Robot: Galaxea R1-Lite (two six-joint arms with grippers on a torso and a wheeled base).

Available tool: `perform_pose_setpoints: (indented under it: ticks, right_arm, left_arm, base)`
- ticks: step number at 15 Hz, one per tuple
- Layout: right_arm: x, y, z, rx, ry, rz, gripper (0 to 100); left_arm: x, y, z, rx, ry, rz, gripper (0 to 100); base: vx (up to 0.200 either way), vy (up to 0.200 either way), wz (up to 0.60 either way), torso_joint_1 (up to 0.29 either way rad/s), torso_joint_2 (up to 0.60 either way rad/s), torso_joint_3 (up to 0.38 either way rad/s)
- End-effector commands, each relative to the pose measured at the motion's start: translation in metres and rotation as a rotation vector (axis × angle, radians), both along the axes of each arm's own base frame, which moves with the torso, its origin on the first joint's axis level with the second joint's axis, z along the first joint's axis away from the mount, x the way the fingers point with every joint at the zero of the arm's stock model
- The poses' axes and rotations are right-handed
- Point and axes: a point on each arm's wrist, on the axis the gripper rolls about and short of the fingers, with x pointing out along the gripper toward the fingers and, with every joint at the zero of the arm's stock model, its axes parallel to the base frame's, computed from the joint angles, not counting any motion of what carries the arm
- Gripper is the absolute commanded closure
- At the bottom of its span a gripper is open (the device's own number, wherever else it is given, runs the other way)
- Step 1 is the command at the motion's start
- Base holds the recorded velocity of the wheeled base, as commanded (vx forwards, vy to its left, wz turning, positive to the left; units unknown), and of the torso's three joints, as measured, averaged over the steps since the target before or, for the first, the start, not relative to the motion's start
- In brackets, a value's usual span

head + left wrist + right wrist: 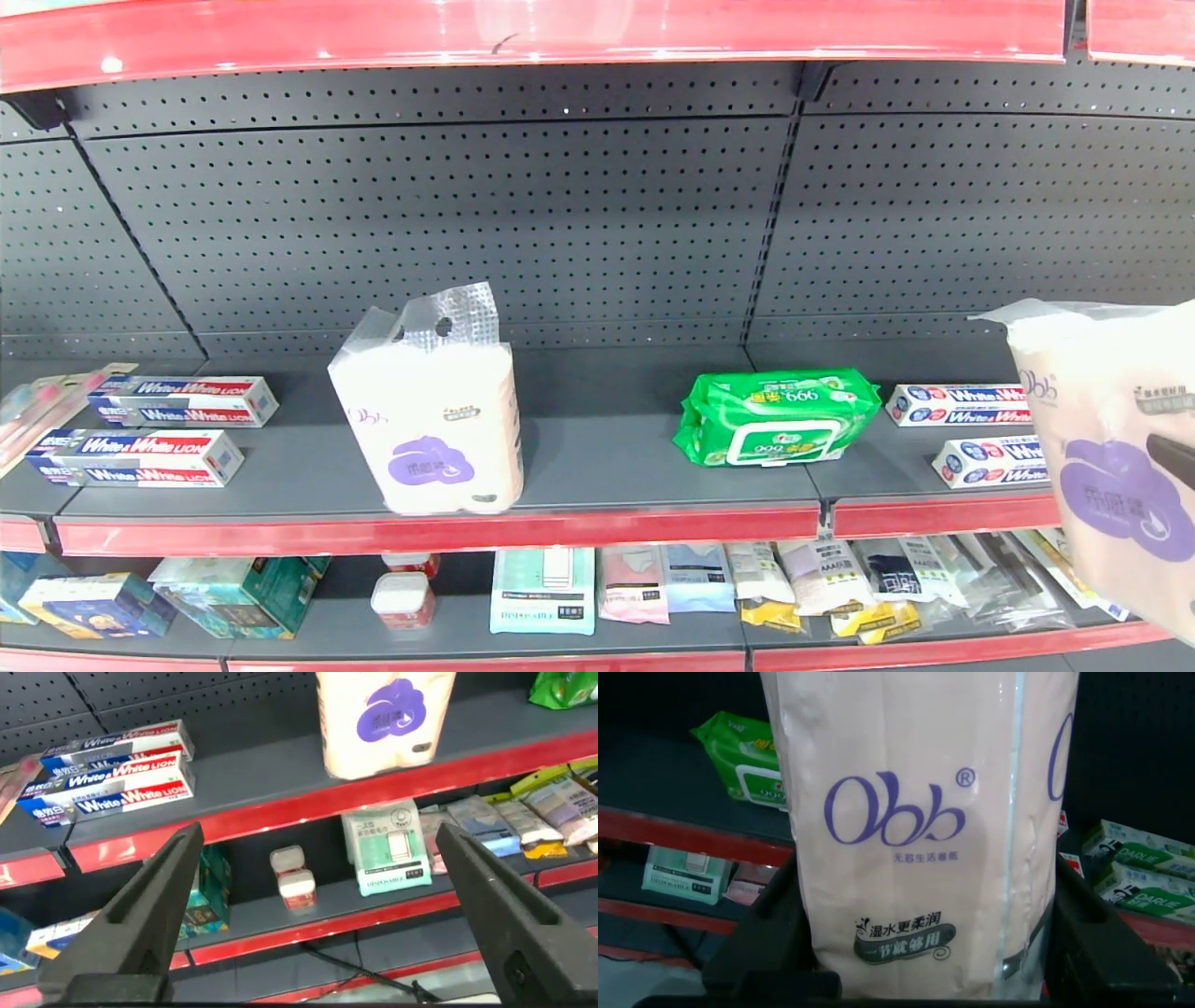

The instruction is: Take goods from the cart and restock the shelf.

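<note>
Grey shelf point(597, 448), pegboard back point(467, 215); right gripper point(915, 952) pinching tissue pack point(915, 812); left gripper point(318, 833) spread

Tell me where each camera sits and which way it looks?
Head: on the robot's head, looking forward and down at the shelf; a right finger on the held pack.
Left wrist: on the left arm, facing the shelf; open left gripper in front.
Right wrist: on the right arm, close against the held pack; right gripper clamps it.
Shared: head and left wrist both see the standing pack; head and right wrist both see the wipes.
</note>
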Motion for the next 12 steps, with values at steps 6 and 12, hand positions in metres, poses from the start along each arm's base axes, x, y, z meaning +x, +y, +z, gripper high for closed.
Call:
perform_pose_setpoints:
  ticks: [6, 12]
  right_arm:
    - [0.0, -0.001, 0.01, -0.034, -0.075, -0.01, 100]
    - [0.009, -0.001, 0.014, -0.034, -0.061, -0.002, 100]
  left_arm:
    - [0.018, -0.002, -0.033, 0.004, -0.01, 0.01, 0]
    - [0.019, -0.002, -0.033, -0.002, -0.02, 0.01, 0]
  base:
    - [0.0, 0.0, 0.0, 0.0, 0.0, 0.0]
    - [0.0, 0.0, 0.0, 0.0, 0.0, 0.0]
